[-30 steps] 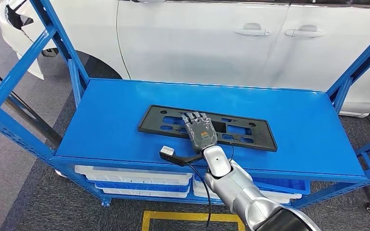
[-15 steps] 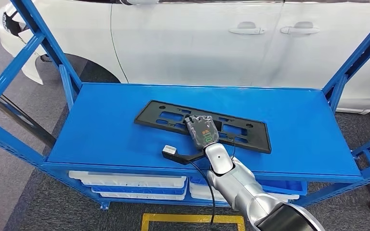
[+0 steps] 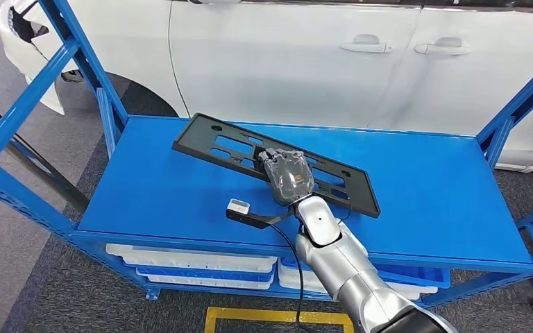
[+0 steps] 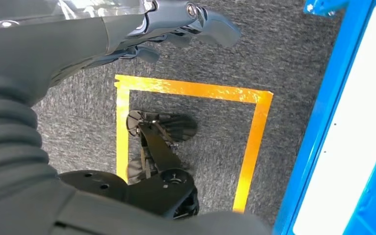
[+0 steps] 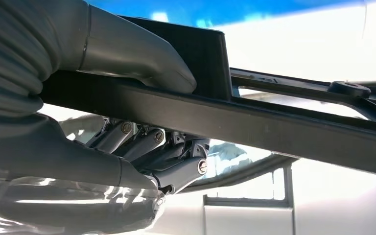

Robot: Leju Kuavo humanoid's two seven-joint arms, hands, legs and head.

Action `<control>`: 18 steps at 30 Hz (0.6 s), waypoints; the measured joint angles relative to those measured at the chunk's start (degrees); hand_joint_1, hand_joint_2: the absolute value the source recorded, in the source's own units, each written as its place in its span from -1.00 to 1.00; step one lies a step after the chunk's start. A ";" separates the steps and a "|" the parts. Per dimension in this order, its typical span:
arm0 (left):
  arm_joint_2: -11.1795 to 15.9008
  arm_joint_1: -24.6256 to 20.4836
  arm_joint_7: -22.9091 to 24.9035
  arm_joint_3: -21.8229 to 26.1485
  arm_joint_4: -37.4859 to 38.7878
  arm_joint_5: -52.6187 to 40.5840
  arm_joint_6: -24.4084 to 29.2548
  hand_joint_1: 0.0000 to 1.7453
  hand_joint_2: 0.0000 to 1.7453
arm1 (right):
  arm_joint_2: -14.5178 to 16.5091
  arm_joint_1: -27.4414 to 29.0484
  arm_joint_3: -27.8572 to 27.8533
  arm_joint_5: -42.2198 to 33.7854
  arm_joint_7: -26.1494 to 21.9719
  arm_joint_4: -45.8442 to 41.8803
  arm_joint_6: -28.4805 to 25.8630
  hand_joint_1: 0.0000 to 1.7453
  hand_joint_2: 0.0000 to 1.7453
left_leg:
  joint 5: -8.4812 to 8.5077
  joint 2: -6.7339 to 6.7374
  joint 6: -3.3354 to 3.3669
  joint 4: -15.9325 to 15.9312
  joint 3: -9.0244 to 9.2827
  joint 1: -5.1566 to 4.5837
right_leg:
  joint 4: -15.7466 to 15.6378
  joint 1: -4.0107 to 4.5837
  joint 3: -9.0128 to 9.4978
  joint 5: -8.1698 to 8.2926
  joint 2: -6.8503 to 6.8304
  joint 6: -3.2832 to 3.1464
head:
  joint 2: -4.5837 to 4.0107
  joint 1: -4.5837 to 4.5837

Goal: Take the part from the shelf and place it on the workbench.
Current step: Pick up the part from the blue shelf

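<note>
Head view: a white car [image 3: 305, 62] stands behind the blue shelf [image 3: 416, 187], filling the background with its doors and handles. The shelf's flat top deck runs across the frame between slanted blue uprights, and white and blue trays [image 3: 194, 267] sit on the level beneath it. Grey carpet covers the floor, with yellow tape [image 4: 254, 142] marking a rectangle on it, seen in the left wrist view as well.

The part [image 3: 229, 149], a long black plastic frame with rectangular cutouts, is raised above the shelf deck and tilted, its left end highest. The right hand [image 3: 288, 177] grips it near its middle. In the right wrist view the thumb [image 5: 132, 54] presses on one face of the part's bar [image 5: 284, 122] and the fingers [image 5: 176, 166] curl in against the opposite face, so the frame is clamped between them.

The left hand [image 4: 176, 22] hangs over the carpet beside the shelf's blue edge; its fingers are partly curled with nothing seen in them, and whether they are apart or closed cannot be told.
</note>
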 joint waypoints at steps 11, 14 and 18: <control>-0.32 0.10 -2.32 3.95 0.02 4.17 -1.70 -1.00 1.00 | 0.07 10.06 -1.69 -81.99 -29.51 -38.80 19.67 1.00 1.00 | -8.12 0.37 -2.67 15.74 -6.62 0.24 | -5.97 0.16 3.22 0.72 -0.18 -2.38 | 0.00 -0.37; -0.34 0.03 -2.20 4.80 0.01 4.61 -1.99 -1.00 1.00 | -0.89 11.62 -0.58 -81.93 -29.79 -44.63 22.12 1.00 1.00 | -3.66 0.38 -2.61 10.89 -4.60 0.35 | -5.87 0.14 3.91 0.28 0.13 -2.13 | -0.01 -0.37; -0.48 -0.10 -1.09 5.60 0.02 4.93 -2.53 -1.00 1.00 | -2.36 13.34 0.68 -89.43 -32.77 -49.27 35.98 1.00 1.00 | -0.45 0.17 -1.61 0.78 -0.01 0.03 | -5.53 0.46 4.13 -0.12 0.31 -1.10 | -0.01 -0.31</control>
